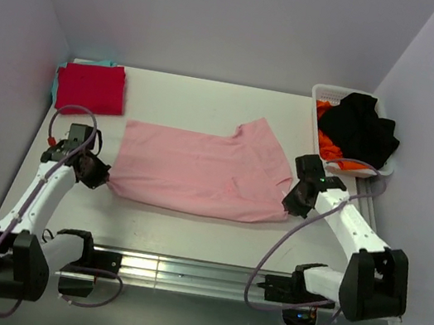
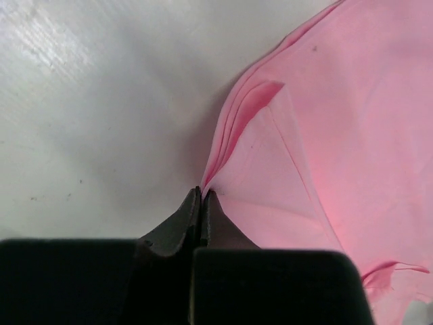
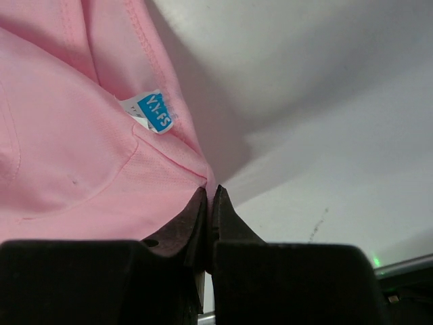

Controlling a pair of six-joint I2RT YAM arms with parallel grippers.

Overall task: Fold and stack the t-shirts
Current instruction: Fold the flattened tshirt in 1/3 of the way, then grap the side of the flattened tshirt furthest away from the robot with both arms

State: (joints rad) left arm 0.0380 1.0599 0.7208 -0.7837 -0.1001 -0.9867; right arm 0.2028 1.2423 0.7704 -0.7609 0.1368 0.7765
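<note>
- Pink tee [image 1: 198, 172] lies mid-table [image 1: 211, 98], flat, doubled over. Stacked cloth edges show in the L wrist view [image 2: 233, 128].
- Only writing visible: small blue tag [image 3: 154, 112] w/ white chars, sewn inside the pink cloth [image 3: 61, 135] near my R fingertips. It's tilted to the cam, so I can't read it w/ confidence.
- Long axis runs L-R across the table. Tag end is on my R side, and one sleeve sticks out toward the far R.
- My L gripper [image 1: 101, 176] is at the near-L corner, jaws together and pinching the cloth edge [image 2: 201, 196].
- My R gripper [image 1: 293, 199] is at the near-R corner, jaws closed on the pink edge just below the tag [image 3: 210, 193].
- Red tee [image 1: 90, 87] is folded into a square at the far-L corner, almost touching the pink one.
- Teal tee [image 1: 92, 62] shows only as a sliver at the red one's far and L edges.
- White basket [image 1: 320, 90] sits far R w/ black + orange cloth in it.
</note>
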